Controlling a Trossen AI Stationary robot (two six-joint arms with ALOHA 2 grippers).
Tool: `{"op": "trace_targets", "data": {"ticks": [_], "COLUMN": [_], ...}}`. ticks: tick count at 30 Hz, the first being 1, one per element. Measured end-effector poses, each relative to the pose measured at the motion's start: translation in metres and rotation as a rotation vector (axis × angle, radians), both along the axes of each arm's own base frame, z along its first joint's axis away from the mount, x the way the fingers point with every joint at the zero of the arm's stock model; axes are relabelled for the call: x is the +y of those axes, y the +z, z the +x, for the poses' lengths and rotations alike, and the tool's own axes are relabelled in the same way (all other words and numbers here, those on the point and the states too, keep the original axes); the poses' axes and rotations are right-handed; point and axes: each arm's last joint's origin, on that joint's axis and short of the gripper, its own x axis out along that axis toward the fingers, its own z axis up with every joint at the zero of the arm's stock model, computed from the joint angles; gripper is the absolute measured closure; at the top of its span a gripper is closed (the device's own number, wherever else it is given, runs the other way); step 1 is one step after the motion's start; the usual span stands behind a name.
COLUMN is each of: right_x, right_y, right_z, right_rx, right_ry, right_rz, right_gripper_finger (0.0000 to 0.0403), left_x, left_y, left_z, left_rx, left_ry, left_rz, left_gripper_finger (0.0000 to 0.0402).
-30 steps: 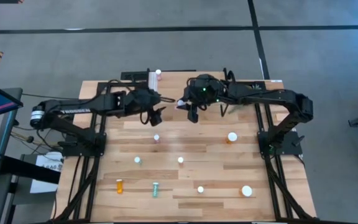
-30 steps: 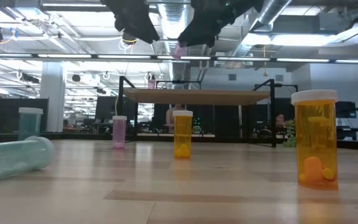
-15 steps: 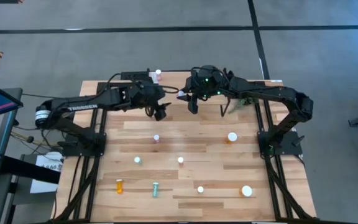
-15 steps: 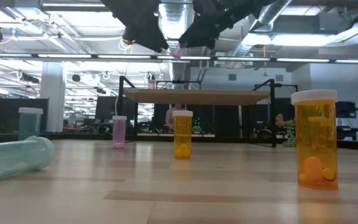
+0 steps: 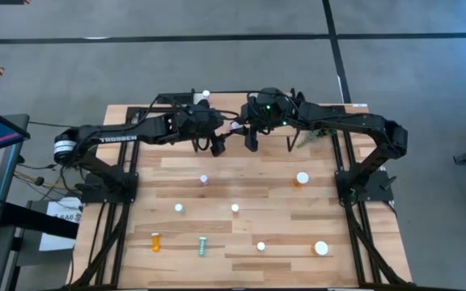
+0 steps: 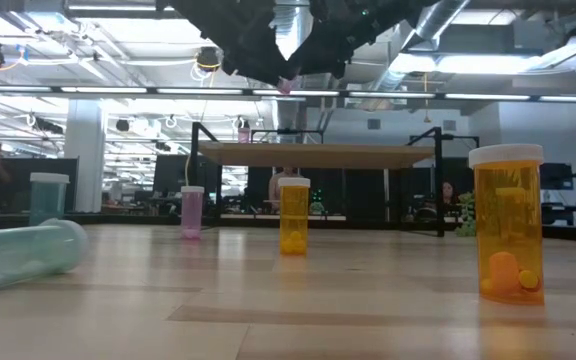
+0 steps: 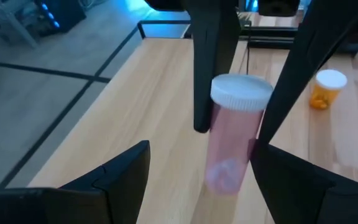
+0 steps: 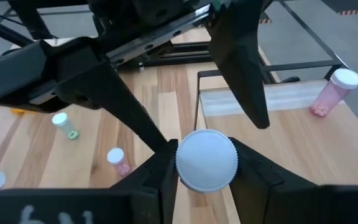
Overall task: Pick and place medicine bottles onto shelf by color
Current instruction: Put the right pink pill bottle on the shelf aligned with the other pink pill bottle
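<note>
A pink medicine bottle (image 7: 232, 140) with a white cap (image 8: 206, 160) is held in the air by my right gripper (image 8: 205, 146), which is shut on it above the table's far middle. My left gripper (image 7: 201, 150) is open, and its two fingers stand on either side of the bottle's lower end. In the high view the two grippers meet at the bottle (image 5: 235, 128). The shelf (image 6: 318, 153) stands behind and below them, with another pink bottle (image 8: 333, 93) upright on it. My right gripper pinches the pink bottle between its two fingers (image 7: 207, 68) at the cap and upper body (image 7: 241, 99). The fingers lie along the bottle, with the cap toward the wrist. The bottle is clear of the table and the shelf, its bottom pointing toward my left gripper. My left gripper has one finger (image 7: 272, 174) close beside the bottle's lower end; I cannot tell whether it touches.
Loose bottles stand on the table's near half: a pink one (image 5: 203, 179), a wide orange one (image 5: 302, 179), another wide orange one (image 5: 321, 248) and small ones (image 5: 235, 208). An orange bottle (image 5: 155, 241) and a teal one (image 5: 202, 246) lie on their sides.
My left gripper has moved toward the table's right edge and a little down, up to the pink bottle in my right gripper; its open fingers now stand on either side of the bottle. The bottle has stayed where it was.
</note>
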Motion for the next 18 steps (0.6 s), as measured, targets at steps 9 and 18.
{"op": "trace_targets", "data": {"ticks": [9,18], "right_x": [0.0,0.0], "right_y": [0.0,0.0], "right_z": [0.0,0.0], "right_rx": [0.0,0.001], "right_ry": [-0.001,-0.003], "right_rz": [0.004,0.007], "right_gripper_finger": [0.0261,0.0261], "left_x": [-0.005,-0.004], "left_y": [-0.007,-0.016], "left_z": [0.01,0.013], "left_rx": [0.001,0.041], "left_ry": [-0.022,-0.013], "left_rz": [0.008,0.006], "left_gripper_finger": [0.0153,0.0235]}}
